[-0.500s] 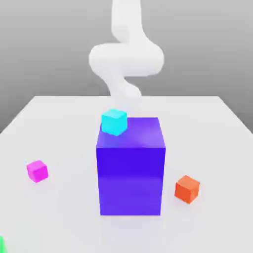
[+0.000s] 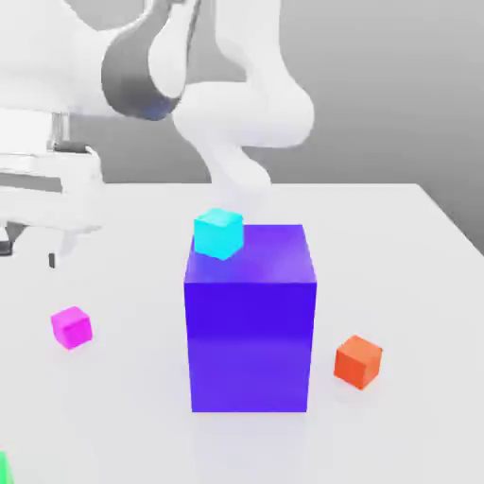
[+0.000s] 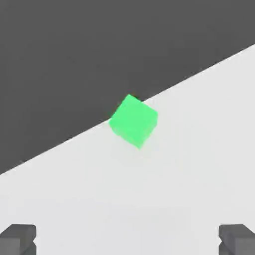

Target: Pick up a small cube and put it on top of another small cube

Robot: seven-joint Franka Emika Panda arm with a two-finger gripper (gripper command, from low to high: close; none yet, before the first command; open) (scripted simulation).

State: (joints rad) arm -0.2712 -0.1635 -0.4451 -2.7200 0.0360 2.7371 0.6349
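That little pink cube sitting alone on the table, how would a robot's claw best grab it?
Probably from straight above, with the jaws closing on two opposite flat side faces of the small pink cube. It rests flat on the white table, apart from the big blue-purple block, so its top and sides are free. It sits slightly turned, so the jaws should turn to match its faces.

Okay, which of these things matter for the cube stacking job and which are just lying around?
For the job: magenta cube; gripper, open.
Lying about: big blue block; cyan cube, orange cube, green cube (one must become the base; which, unclear).
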